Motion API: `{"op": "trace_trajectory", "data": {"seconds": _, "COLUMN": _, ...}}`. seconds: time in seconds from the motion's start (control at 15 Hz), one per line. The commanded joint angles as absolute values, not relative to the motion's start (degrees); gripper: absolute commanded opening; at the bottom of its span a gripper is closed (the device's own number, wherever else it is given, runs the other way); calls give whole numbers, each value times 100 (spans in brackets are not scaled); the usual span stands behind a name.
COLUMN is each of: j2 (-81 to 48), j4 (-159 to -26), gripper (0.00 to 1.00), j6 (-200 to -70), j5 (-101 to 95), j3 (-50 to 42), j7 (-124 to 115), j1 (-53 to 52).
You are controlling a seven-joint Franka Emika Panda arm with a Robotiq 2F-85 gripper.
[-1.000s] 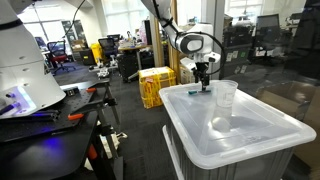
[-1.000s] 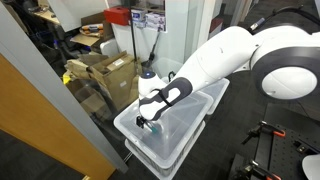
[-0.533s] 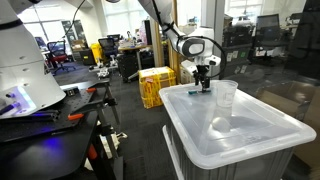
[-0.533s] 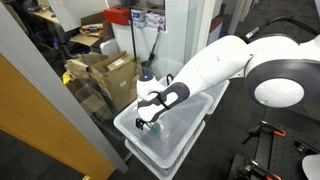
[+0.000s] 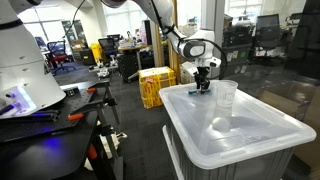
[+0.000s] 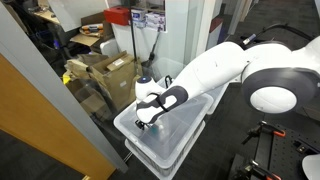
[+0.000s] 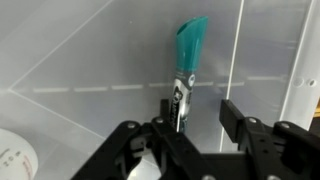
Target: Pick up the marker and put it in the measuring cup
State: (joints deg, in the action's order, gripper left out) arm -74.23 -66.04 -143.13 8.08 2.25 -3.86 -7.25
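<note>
The marker (image 7: 186,65), dark with a teal cap, lies on the translucent white bin lid (image 5: 255,140). In the wrist view it runs away from me between my fingers. My gripper (image 7: 200,116) straddles its dark end with the jaws half narrowed. The left finger (image 7: 170,116) is close against the marker, while the right finger (image 7: 232,118) stands well apart from it. In both exterior views the gripper (image 5: 203,89) (image 6: 143,122) is down near one end of the lid. The clear measuring cup (image 5: 226,96) stands upright on the lid just beside it, and its rim shows in the wrist view's corner (image 7: 12,155).
The lid tops a large storage bin (image 6: 165,150). Yellow crates (image 5: 155,86) stand on the floor behind it. A dark workbench with tools (image 5: 50,112) is off to one side, and cardboard boxes (image 6: 108,75) sit behind a glass wall.
The fingers have drawn in from wide open to about half width around the marker. The arm has hardly moved, and the marker and cup stay where they were.
</note>
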Motion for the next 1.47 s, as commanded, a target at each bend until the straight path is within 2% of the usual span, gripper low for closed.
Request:
{"op": "trace_trajectory", "data": {"seconds": 0.0, "j2": -7582, "j4": -6232, "gripper": 27, "j6": -14044, "j5": 654, "j3": 164, "j7": -670, "j1": -778}}
{"op": "trace_trajectory", "data": {"seconds": 0.2, "j2": -7576, "j4": -6215, "gripper": 3, "j6": -14077, "j5": 638, "j3": 118, "j7": -721, "j1": -799}}
{"op": "trace_trajectory", "data": {"seconds": 0.27, "j2": -7575, "j4": -6213, "gripper": 0, "j6": -14083, "j5": 634, "j3": 109, "j7": -731, "j1": -802}}
{"op": "trace_trajectory", "data": {"seconds": 0.4, "j2": -7536, "j4": -6259, "gripper": 5, "j6": -14158, "j5": 590, "j3": 22, "j7": -879, "j1": -854}}
{"op": "trace_trajectory", "data": {"seconds": 1.4, "j2": -7150, "j4": -6827, "gripper": 5, "j6": -15066, "j5": 548, "j3": -1818, "j7": -2245, "j1": -2187}}
